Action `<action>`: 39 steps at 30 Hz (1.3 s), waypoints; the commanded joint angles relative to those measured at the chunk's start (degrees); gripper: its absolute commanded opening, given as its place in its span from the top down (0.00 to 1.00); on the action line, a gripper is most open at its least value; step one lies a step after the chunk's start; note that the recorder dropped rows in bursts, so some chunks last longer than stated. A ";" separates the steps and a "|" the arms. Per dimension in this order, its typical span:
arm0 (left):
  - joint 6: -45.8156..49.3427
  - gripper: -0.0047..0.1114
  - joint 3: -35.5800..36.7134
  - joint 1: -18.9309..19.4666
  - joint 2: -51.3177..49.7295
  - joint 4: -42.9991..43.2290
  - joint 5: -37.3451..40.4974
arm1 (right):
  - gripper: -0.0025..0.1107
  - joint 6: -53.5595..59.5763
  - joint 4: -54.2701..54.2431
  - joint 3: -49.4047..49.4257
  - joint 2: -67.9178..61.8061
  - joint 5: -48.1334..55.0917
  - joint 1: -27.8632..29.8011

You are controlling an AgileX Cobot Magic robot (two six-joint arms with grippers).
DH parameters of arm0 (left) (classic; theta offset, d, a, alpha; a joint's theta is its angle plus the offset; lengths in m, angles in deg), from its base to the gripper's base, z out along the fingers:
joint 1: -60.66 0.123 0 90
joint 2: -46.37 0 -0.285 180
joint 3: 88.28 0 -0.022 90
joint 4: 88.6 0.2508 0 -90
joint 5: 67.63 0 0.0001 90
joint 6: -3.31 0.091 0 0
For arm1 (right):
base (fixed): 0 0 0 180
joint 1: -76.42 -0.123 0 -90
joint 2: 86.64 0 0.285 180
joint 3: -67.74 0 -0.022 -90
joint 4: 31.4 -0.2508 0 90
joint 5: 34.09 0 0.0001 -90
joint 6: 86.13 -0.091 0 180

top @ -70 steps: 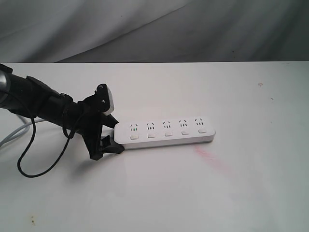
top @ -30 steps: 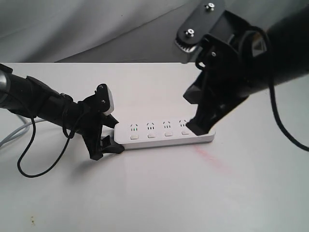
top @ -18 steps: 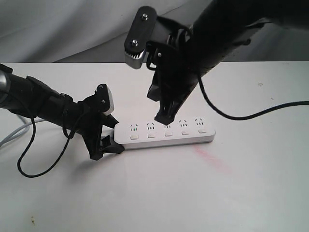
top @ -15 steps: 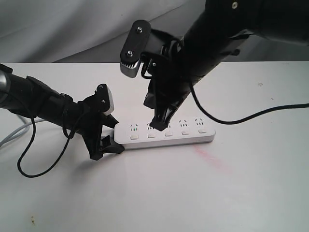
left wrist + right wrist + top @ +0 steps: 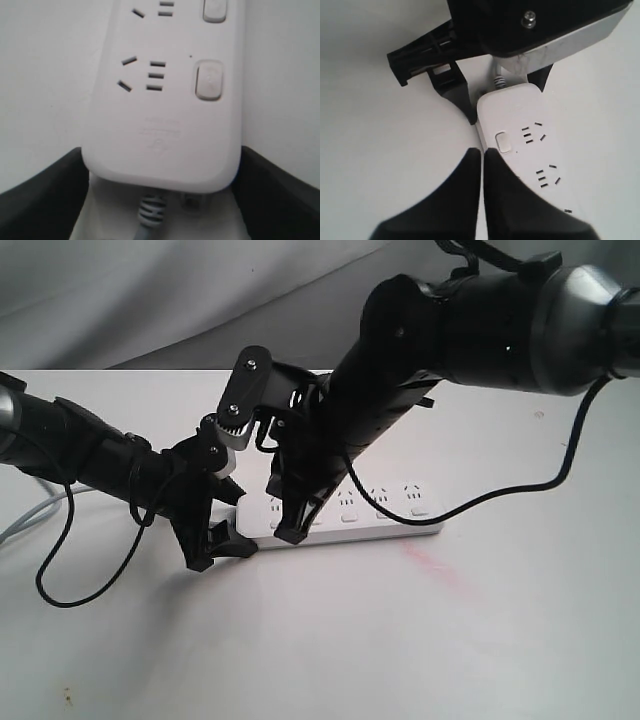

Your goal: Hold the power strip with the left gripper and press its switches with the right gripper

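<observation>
The white power strip (image 5: 400,525) lies flat on the white table (image 5: 330,640), and its cord end sits between the fingers of my left gripper (image 5: 238,518), which is shut on it. In the left wrist view the black fingers (image 5: 40,200) press both sides of the power strip (image 5: 165,115), at its cord end. My right gripper (image 5: 290,535) is shut and points down at the strip's front edge near the cord end. Seen from the right wrist, the right gripper (image 5: 482,152) hovers just beside the first switch (image 5: 503,141) of the power strip (image 5: 530,120); whether it touches is unclear.
A grey-white cord (image 5: 30,520) runs off to the left. A thin black cable loop (image 5: 60,585) hangs from the left arm onto the table. The right arm's cable (image 5: 520,480) sags above the strip's right end. A pink smear (image 5: 435,568) marks the table. Grey cloth (image 5: 150,300) hangs behind.
My right gripper has swung in over the strip from well off to the right, and dropped to the switch nearest the cord. The left arm and strip have stayed put.
</observation>
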 commanded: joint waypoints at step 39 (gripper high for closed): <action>0.34 0.44 -0.11 -0.38 -0.17 -0.07 0.09 | 0.51 10.11 -1.11 -0.25 -10.84 -18.13 1.98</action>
